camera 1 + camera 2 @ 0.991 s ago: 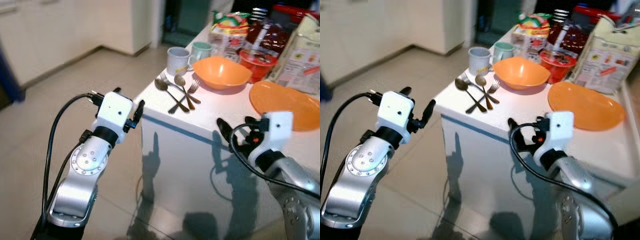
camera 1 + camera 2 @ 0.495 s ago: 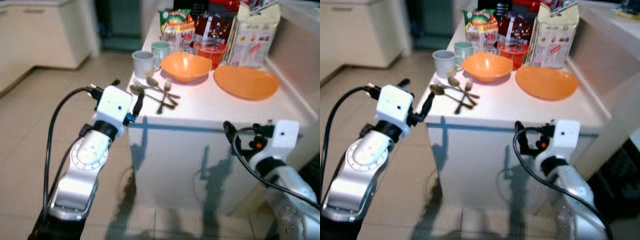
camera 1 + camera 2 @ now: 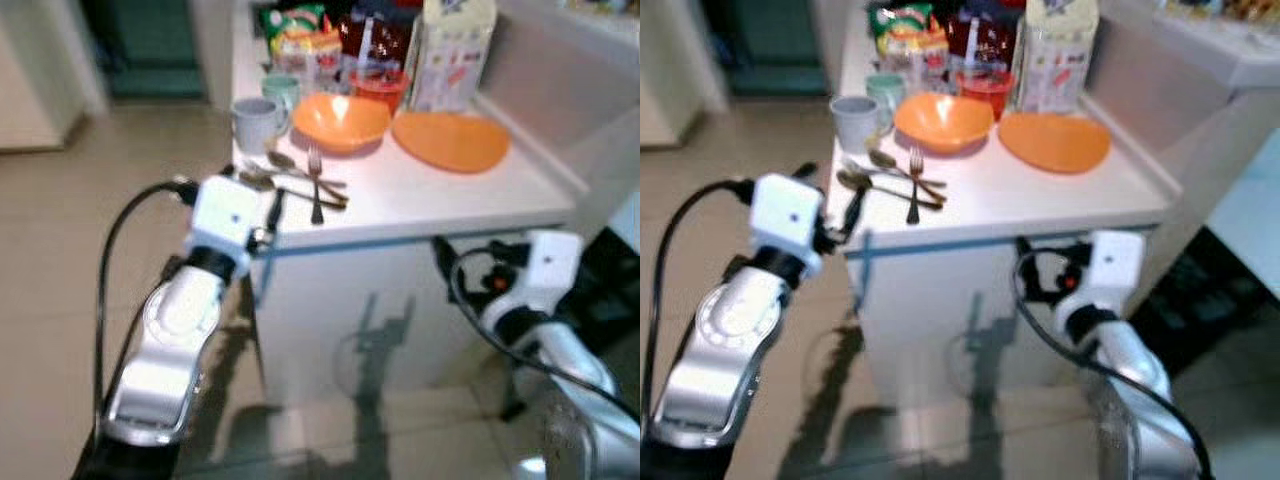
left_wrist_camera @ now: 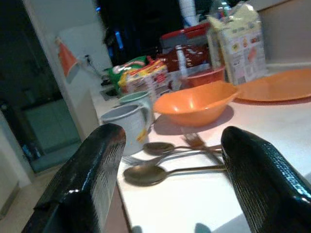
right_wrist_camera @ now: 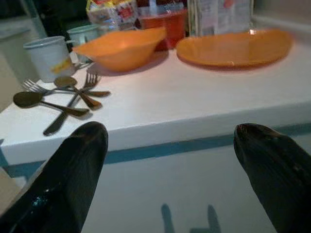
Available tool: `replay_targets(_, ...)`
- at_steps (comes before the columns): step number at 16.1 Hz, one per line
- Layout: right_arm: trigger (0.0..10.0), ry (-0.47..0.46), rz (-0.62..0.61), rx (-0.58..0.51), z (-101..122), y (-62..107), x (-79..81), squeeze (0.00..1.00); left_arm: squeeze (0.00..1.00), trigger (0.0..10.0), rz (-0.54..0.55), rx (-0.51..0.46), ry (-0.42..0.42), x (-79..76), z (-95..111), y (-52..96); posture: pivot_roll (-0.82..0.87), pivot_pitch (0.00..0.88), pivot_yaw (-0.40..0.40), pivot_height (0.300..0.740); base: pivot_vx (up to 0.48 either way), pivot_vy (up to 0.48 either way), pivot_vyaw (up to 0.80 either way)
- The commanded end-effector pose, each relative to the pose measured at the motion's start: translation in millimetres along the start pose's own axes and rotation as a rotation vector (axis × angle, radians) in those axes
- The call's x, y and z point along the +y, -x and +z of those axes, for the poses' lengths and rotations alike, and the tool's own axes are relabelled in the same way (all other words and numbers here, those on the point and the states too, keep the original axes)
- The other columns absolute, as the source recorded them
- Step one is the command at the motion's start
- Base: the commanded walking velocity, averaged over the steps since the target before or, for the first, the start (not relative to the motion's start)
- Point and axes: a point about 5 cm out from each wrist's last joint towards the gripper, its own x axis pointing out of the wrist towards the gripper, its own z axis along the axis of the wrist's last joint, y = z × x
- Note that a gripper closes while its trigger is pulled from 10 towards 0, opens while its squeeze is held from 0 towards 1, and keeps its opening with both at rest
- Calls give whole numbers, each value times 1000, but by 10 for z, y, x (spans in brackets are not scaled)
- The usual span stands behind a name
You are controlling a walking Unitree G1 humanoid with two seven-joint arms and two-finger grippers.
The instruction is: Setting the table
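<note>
A white table [image 3: 420,200] holds an orange bowl [image 3: 340,118], an orange plate [image 3: 450,140], a grey mug [image 3: 255,122], a pale green mug [image 3: 282,90] and several crossed spoons and forks [image 3: 300,183]. My left gripper [image 4: 170,141] is open at the table's near left corner, above tabletop height, with the cutlery just beyond its fingers. My right gripper [image 5: 171,131] is open in front of the table's front edge, a little above tabletop height, with the plate [image 5: 233,46] beyond it. Nothing is between either pair of fingers.
At the back of the table stand a tall carton [image 3: 455,45], snack packets [image 3: 300,30] and a red container [image 3: 378,85]. A grey counter or wall [image 3: 560,90] borders the table on the right. Tiled floor [image 3: 120,150] lies open on the left.
The whole view has swung around the table, from its corner to its front side, and is blurred. Both grippers stay open; nothing on the table has moved.
</note>
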Motion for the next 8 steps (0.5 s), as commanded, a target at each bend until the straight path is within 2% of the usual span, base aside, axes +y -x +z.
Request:
replay_targets(1,10000,25,-25,4,25,-10,-69,0,0,10000,-10,19,12,-72,-27,1,13,0,-48,740,0,-480,0)
replay_targets(4,10000,73,0,6,102,-131,-66,0,0,10000,49,51,19,16,-86,42,26,0,-69,740,0,0,0)
replay_targets(7,10000,84,25,27,96,-221,-45,0,0,10000,69,37,22,103,-70,26,30,0,-77,740,0,0,0)
replay_targets(8,10000,82,50,30,101,-242,-13,0,0,10000,66,33,28,113,-57,3,31,0,-77,740,300,0,-413)
